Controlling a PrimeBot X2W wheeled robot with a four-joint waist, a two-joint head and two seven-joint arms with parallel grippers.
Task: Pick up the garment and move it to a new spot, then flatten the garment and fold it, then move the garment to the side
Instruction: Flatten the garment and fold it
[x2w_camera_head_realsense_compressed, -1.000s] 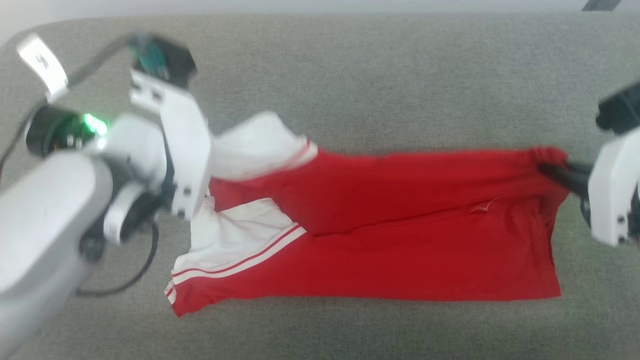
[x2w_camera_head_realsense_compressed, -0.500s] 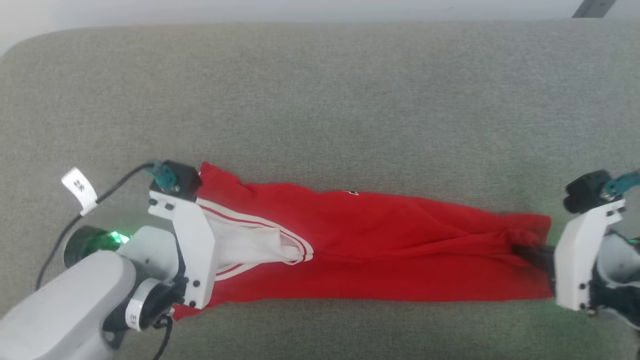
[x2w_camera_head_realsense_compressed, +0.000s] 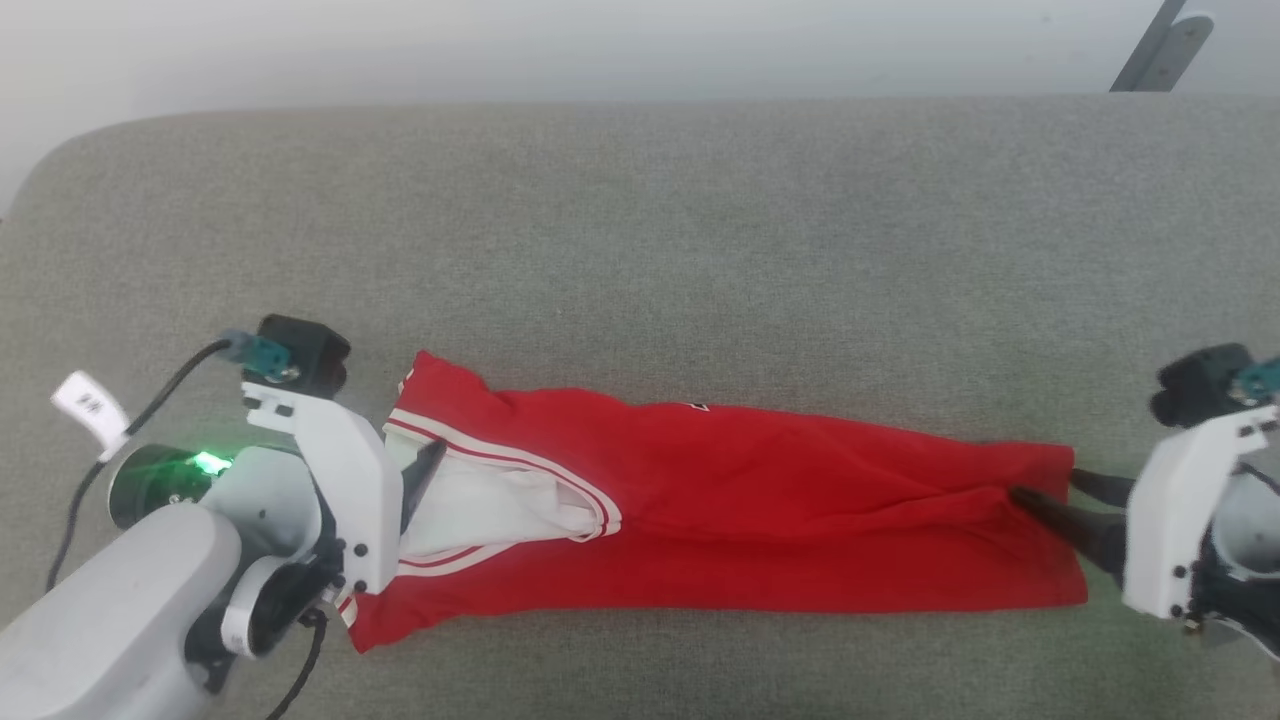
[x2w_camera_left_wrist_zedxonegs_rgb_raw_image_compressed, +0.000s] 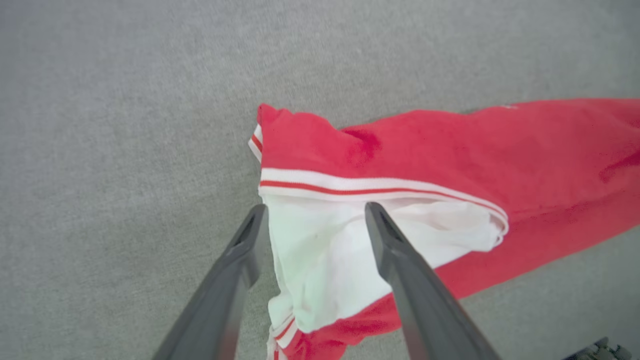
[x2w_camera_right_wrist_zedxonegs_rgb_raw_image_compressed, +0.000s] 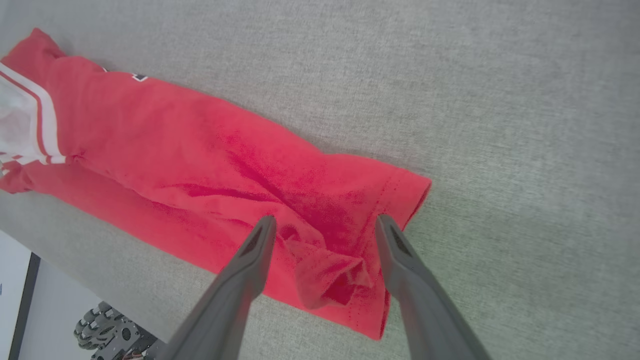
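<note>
Garment (x2w_camera_head_realsense_compressed: 760, 510) in long fold, print (x2w_camera_head_realsense_compressed: 698, 407) nearly hidden, both jaws wide, holding nothing

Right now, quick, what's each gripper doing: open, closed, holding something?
Left gripper: open, fingers astride the white sleeve of the garment, gripping nothing.
Right gripper: open over the garment's red hem, holding nothing.

The garment (x2w_camera_head_realsense_compressed: 760, 510) is red — white sleeve, white-and-red striped trim — on a speckled grey surface (x2w_camera_head_realsense_compressed: 640, 250).

garment (x2w_camera_head_realsense_compressed: 780, 520): thin matt cloth | surface (x2w_camera_head_realsense_compressed: 640, 250): rough woven fabric, probably
</note>
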